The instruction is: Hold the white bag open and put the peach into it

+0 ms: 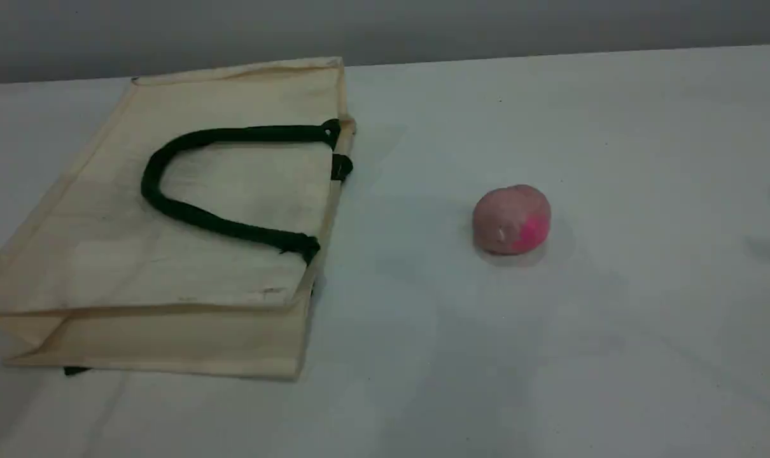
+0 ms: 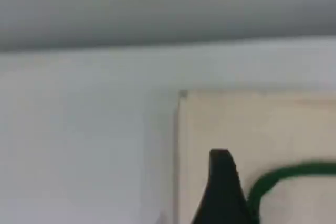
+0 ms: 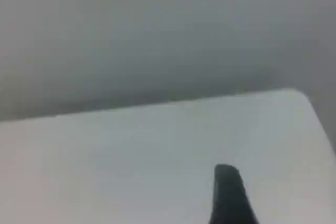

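Note:
The white bag [image 1: 105,242] lies flat on the left of the table, its mouth toward the right, and its dark green rope handle [image 1: 188,213] curls over the top face. The peach [image 1: 511,219], dull pink with a magenta patch, rests on the table to the bag's right, well apart from it. Neither arm shows in the scene view. In the left wrist view one dark fingertip [image 2: 223,182] hovers above the bag [image 2: 262,124] near a corner, beside the handle [image 2: 283,174], holding nothing. The right wrist view shows one dark fingertip [image 3: 228,192] over bare table, and its partner is hidden.
The pale table [image 1: 550,356] stretches wide around the peach and in front of the bag. Its far edge meets a grey wall [image 1: 487,25]. The right wrist view shows a rounded table corner [image 3: 302,98].

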You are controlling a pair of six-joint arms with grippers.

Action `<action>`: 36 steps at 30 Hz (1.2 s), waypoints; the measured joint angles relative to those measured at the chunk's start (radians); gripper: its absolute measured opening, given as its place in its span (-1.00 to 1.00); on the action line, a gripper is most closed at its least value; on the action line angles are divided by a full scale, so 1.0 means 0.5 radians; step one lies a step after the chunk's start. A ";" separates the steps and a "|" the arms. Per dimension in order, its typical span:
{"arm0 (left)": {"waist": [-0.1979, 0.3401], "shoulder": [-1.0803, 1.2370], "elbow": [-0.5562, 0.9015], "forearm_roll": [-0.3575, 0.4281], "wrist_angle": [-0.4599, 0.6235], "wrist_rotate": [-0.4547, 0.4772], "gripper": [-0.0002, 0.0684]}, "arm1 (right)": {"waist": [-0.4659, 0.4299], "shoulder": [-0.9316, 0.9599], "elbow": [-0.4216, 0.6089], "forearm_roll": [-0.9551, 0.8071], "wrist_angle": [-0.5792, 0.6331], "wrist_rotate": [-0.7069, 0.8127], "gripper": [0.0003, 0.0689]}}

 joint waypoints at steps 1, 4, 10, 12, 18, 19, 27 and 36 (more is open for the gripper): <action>0.000 0.053 0.000 0.000 0.003 0.000 0.38 | 0.000 0.034 -0.014 0.000 -0.002 0.000 0.12; 0.000 0.191 0.000 -0.002 0.007 0.000 0.38 | 0.000 0.116 -0.075 0.002 0.000 -0.002 0.12; -0.056 0.409 -0.012 -0.003 0.034 -0.002 0.38 | -0.002 0.184 -0.176 0.000 0.050 -0.039 0.12; -0.089 0.473 -0.049 -0.003 0.065 -0.002 0.38 | -0.002 0.184 -0.176 0.000 0.046 -0.039 0.12; -0.196 0.704 -0.211 -0.003 0.171 -0.002 0.38 | -0.002 0.183 -0.176 -0.002 0.062 -0.038 0.12; -0.198 0.736 -0.230 -0.003 0.171 -0.002 0.38 | -0.002 0.183 -0.176 -0.002 0.075 -0.038 0.12; -0.198 0.982 -0.341 -0.003 0.180 -0.016 0.38 | -0.002 0.183 -0.176 -0.002 0.080 -0.038 0.12; -0.198 1.134 -0.370 -0.003 0.068 -0.018 0.38 | -0.002 0.183 -0.176 -0.002 0.078 -0.037 0.12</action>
